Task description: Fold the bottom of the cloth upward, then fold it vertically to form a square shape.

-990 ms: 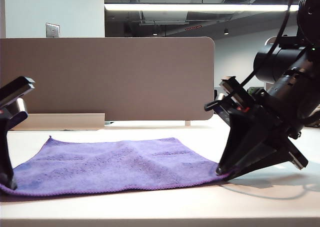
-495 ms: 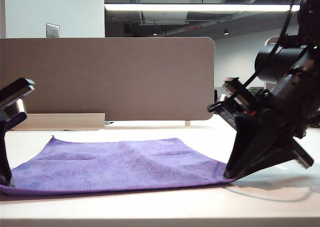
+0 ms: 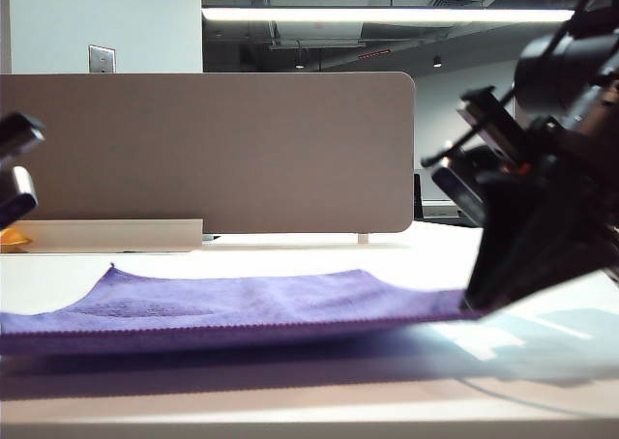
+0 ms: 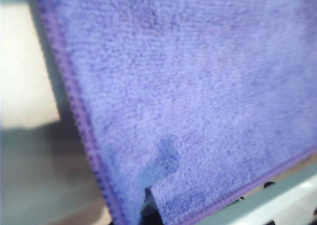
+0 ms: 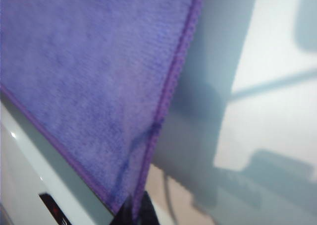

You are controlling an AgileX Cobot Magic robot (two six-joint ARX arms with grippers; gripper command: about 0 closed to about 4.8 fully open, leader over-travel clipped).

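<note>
The purple cloth (image 3: 242,304) stretches across the table, its near edge raised off the surface with a shadow beneath. My right gripper (image 3: 476,308) pinches the cloth's near right corner, shut on it; in the right wrist view the cloth (image 5: 89,81) runs down into the dark fingertips (image 5: 143,210) of that gripper (image 5: 136,212). My left gripper is mostly off the exterior view's left edge, only part of the arm (image 3: 14,168) showing. In the left wrist view the cloth (image 4: 188,96) fills the picture and its corner is caught in the left gripper (image 4: 148,205), which is shut.
A beige partition (image 3: 208,149) stands behind the white table (image 3: 309,400). A small orange object (image 3: 10,238) lies at the far left by the partition's base. The right arm's cable casts a shadow on the table at the right.
Both grippers have closed on the near corners and lifted them. The cloth's front edge now hangs above the table, and both arms have risen and moved outward.
</note>
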